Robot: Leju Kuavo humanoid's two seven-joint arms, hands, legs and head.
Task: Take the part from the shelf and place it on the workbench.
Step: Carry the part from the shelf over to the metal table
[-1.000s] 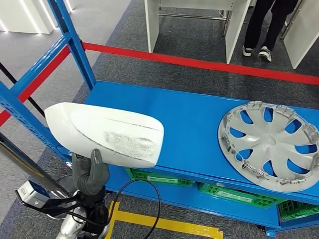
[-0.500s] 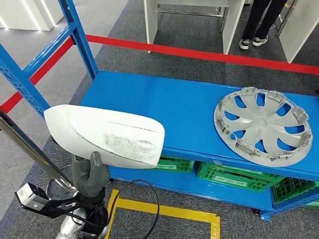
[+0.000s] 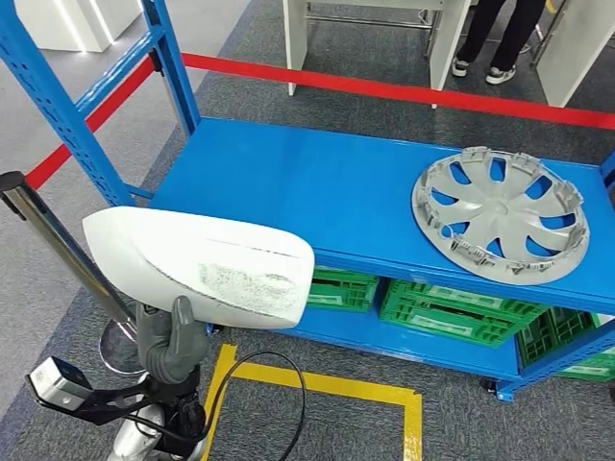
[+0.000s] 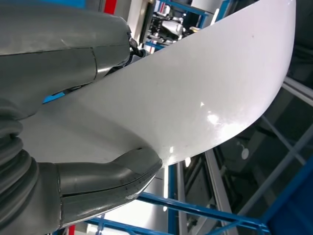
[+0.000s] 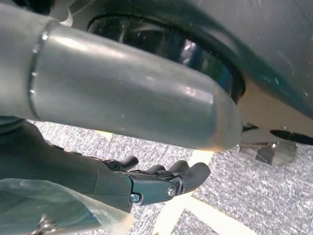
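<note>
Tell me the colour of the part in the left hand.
White, with a grey scuffed patch on the part gripped by the left hand; head view shows it best.

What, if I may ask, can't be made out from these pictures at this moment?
- Left hand, head view: the white part covers the fingers above the thumb.
- White part's underside, head view: turned away from the camera; in the left wrist view the thumb covers part of it.
- Green crates, head view: their contents are hidden by the blue shelf.
- Right hand, right wrist view: hangs over carpet, holding nothing.
</note>
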